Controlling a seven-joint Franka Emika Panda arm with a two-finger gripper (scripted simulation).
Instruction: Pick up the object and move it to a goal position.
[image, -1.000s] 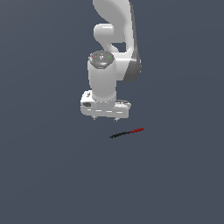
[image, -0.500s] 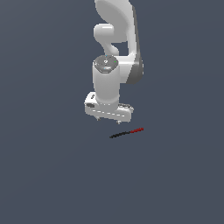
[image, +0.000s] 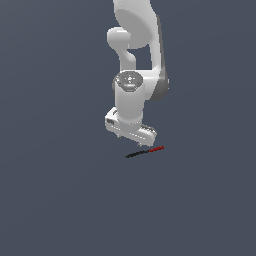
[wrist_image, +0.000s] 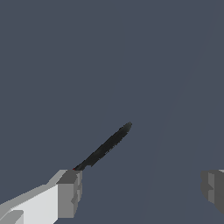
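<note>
Since a second ago your gripper (image: 131, 134) has dropped lower and slid toward the rod (image: 144, 151), which hasn't moved; it's still lying flat on the grey floor (image: 60, 200). I'd read this as the approach phase closing out, grasp not started. The claw is spread wide: in the wrist view the two fingertips (wrist_image: 70, 192) sit far apart with nothing between them, and the rod (wrist_image: 106, 146) runs off from just beside one fingertip, not centred in the gap. In the exterior view the rod sits just below and slightly to the right of the hand, apart from it. Long axis runs roughly left-right in that view, slightly tilted, red end (image: 157, 148) to the exterior view's right and a bit higher, black end to the left. You likely need a lateral shift to centre the jaws across the rod before descending.
</note>
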